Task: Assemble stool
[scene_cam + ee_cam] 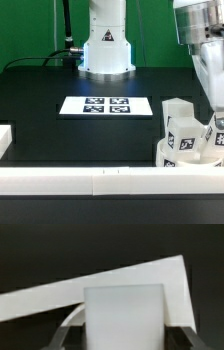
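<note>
marker board (106, 105) mid-table; stool legs (180, 128) on seat (170, 157), exterior view's right.

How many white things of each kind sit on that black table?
Round seat: 1
Block legs: 3, though they are bunched together, so this count is unsure
Marker board: 1
Border rails: 2
Total: 7

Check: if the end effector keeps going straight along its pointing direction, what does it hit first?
Likely the white block leg already sitting between its fingers in the wrist view. Beyond that, a white surface; depth unclear.
</note>
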Available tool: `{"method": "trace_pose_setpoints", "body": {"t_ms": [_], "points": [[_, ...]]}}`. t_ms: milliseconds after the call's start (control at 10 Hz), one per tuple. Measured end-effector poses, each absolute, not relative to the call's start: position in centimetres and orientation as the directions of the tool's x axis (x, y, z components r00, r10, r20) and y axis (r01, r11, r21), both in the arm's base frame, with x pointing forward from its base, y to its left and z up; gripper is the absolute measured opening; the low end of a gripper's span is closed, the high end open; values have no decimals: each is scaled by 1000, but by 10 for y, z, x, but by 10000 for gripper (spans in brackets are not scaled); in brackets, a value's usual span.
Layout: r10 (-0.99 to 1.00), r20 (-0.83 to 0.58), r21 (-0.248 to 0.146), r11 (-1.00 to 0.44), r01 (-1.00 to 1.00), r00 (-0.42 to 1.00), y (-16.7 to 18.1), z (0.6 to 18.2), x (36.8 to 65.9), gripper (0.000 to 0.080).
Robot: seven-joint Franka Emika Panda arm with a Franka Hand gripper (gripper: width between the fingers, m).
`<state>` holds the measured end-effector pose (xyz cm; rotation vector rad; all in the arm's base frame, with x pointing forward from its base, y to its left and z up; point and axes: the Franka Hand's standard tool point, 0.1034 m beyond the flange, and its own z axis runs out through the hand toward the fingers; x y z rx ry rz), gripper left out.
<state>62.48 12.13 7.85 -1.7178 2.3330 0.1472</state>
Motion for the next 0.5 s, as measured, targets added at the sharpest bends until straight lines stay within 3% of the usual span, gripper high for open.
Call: {"method": "trace_pose_setpoints", "body": {"t_ms": [500], "points": [[-816,-285,10,522,-853,-503,117,82,627,335]]}}
